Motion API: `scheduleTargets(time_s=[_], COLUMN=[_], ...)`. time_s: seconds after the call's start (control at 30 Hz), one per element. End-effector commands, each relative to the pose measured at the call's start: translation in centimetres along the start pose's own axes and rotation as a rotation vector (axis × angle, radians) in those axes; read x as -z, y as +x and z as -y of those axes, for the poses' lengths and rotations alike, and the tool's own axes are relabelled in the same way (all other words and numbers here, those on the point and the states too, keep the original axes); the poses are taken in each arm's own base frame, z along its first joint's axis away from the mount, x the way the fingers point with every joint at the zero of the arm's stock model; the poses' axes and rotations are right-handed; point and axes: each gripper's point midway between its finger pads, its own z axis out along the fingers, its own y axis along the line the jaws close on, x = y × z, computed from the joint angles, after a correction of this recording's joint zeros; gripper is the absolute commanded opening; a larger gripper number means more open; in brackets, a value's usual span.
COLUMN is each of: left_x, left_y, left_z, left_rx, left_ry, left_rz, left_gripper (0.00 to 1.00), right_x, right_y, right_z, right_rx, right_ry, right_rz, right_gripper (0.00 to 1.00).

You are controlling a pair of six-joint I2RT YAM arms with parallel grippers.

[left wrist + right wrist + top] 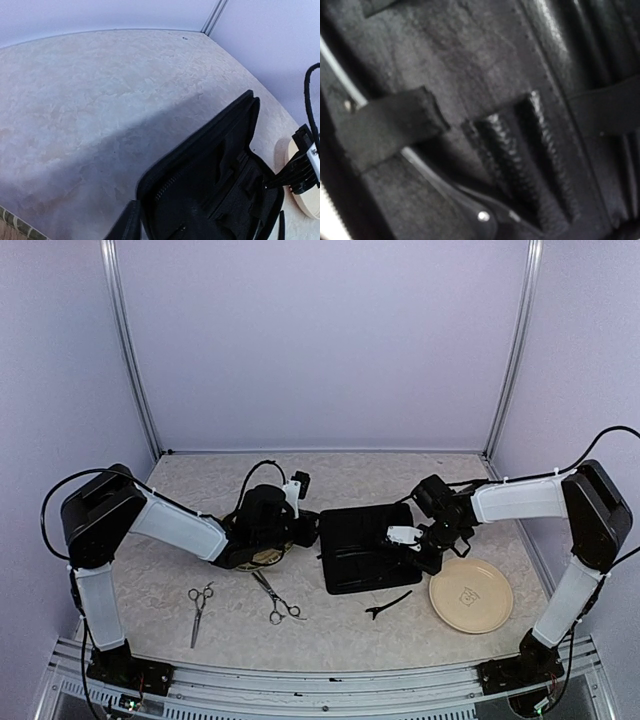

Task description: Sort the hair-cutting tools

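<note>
Geometry: thin black elongated hair clip [388, 605] lies on the table [400, 475] just my side of the open black rectangular zip case [350, 560], long axis roughly left-right, nearest my right claw [405, 537], closed above the case; left claw [308, 525] state unreadable.

A woven bamboo tray [266, 558] sits mostly hidden under the left arm [180, 525]. The black rectangular zip case [210, 190] lies wholly in frame.

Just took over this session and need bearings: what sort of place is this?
Most likely a lab robot cell, not a salon: plain panel walls on aluminium posts enclose a table, two arms are bolted at its near edge, and scissors and a black case lie out.
</note>
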Motion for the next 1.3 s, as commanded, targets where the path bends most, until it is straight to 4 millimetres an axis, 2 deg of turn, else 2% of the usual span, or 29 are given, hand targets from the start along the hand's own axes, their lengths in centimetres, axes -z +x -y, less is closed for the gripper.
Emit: scheduleTargets(time_s=[0.0,0.1,0.2,0.27,0.33,0.4,0.5,0.63,0.73,0.97,1.27], left_x=[0.9,2.4,3.5,4.1,4.7,5.2,5.5,4.8,4.5,3.7,3.2], left_y=[-1.0,-1.5,-0.7,0.6,2.7,4.7,7.2,8.9,9.7,11.4,13.2], left_z=[0.9,1.7,3.0,4.1,5.4,6.9,7.9,7.1,6.9,6.6,6.2], left_rx=[-0.002,-0.04,-0.068,-0.051,-0.062,-0.124,-0.185,-0.174,-0.171,-0.169,-0.154], left_ry=[-0.001,0.002,0.051,0.109,0.165,0.214,0.235,0.21,0.213,0.218,0.227], left_rz=[-0.022,-0.041,-0.107,-0.179,-0.265,-0.329,-0.389,-0.426,-0.446,-0.491,-0.538], left_gripper=[0.4,0.48,0.46,0.43,0.37,0.34,0.28,0.18,0.06,0.06,0.01], right_x=[-0.1,-0.1,-0.2,-0.2,-0.2,0.0,0.3,0.3,0.1,0.2,0.0], right_y=[-0.4,-0.3,-0.1,0.2,0.4,0.4,0.1,0.1,0.4,0.0,-0.3], right_z=[0.1,0.1,0.0,0.0,0.1,0.2,0.3,0.2,0.2,0.4,-0.5], right_rx=[-0.015,-0.012,-0.01,-0.008,-0.011,-0.022,-0.037,-0.05,-0.06,-0.106,-0.095], right_ry=[0.011,0.016,0.02,0.028,0.037,0.046,0.048,0.051,0.054,0.048,0.002], right_rz=[0.004,0.004,0.002,-0.004,-0.01,-0.011,0.004,0.006,-0.001,0.006,0.009], right_gripper=[0.0,0.0,0.0,0.0,0.0,0.0,0.0,0.0,0.0,0.0,0.0])
